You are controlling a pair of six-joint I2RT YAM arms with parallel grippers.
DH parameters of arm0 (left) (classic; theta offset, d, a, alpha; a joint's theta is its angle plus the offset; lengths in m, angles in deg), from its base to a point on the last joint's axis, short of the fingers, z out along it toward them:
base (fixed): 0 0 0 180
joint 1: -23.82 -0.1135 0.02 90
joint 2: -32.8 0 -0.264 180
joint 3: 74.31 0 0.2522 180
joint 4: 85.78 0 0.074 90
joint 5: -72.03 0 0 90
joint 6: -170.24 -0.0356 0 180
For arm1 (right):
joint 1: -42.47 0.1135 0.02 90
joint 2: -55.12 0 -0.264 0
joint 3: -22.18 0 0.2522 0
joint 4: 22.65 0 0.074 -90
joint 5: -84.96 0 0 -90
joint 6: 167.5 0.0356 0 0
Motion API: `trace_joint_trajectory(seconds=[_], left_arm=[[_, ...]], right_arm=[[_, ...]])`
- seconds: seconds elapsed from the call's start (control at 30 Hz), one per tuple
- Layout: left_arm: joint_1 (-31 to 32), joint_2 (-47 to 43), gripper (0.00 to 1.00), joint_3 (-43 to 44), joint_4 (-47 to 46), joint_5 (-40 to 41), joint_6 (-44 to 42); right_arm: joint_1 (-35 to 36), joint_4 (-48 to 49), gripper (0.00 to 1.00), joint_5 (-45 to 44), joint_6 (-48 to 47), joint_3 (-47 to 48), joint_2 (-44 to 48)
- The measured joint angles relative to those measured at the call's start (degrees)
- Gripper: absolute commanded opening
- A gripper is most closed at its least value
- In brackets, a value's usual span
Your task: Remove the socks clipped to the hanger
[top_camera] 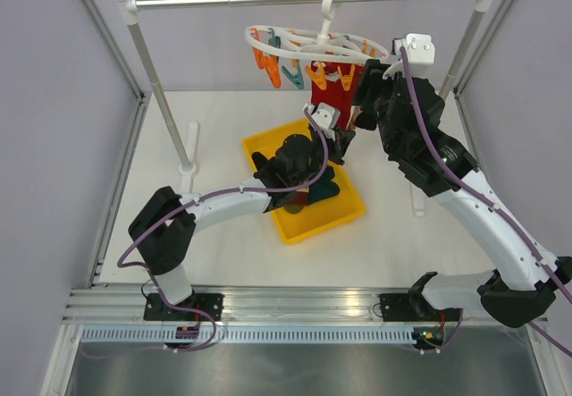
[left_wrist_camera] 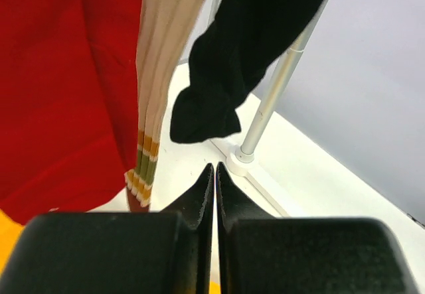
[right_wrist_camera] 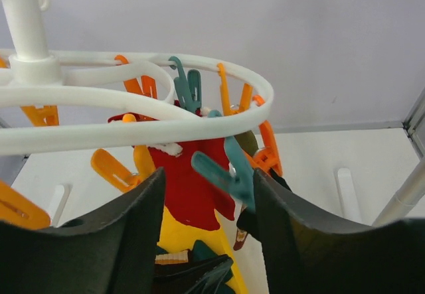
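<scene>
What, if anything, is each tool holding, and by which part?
Nothing is held. The left tool is shut on nothing, near the socks; the right tool stands open around a teal clip of the hanger, not squeezing it.

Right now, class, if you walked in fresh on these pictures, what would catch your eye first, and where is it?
The bright red sock stands out first, hanging from the white hanger with its orange and teal clips, up on the metal rail at the back. Below it sits a yellow tray with dark fabric in it. The right gripper is open with a teal clip between its fingers, while the left gripper is shut near the socks' lower ends.
</scene>
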Motion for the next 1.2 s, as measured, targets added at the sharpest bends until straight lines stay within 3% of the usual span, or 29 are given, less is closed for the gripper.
trace_joint_trajectory(seconds=[0.33, 0.53, 0.73, 0.93, 1.2], left_arm=[[0.00, -0.66, 0.02, -1.81, -0.22, -0.90, 1.01], [0.02, -0.74, 0.32, -1.79, -0.17, -1.09, 1.84], [0.42, -1.60, 0.42, -1.79, -0.13, -1.07, 2.25], [0.83, -2.97, 0.43, -1.81, -0.13, -1.07, 2.29], [1.03, -4.48, 0.43, -2.05, 0.42, -1.07, 2.29]], right_arm=[[0.00, -2.05, 0.70, 0.28, 0.31, -5.07, 6.21], [-0.87, -3.26, 0.75, 0.79, 0.28, -7.85, 8.98], [-10.14, -5.95, 0.75, 12.28, 0.35, -7.87, 7.43], [-19.96, -6.01, 0.72, 26.14, 0.74, -9.53, 6.01], [-24.00, 0.15, 0.71, 38.38, -1.27, -11.28, 1.62]])
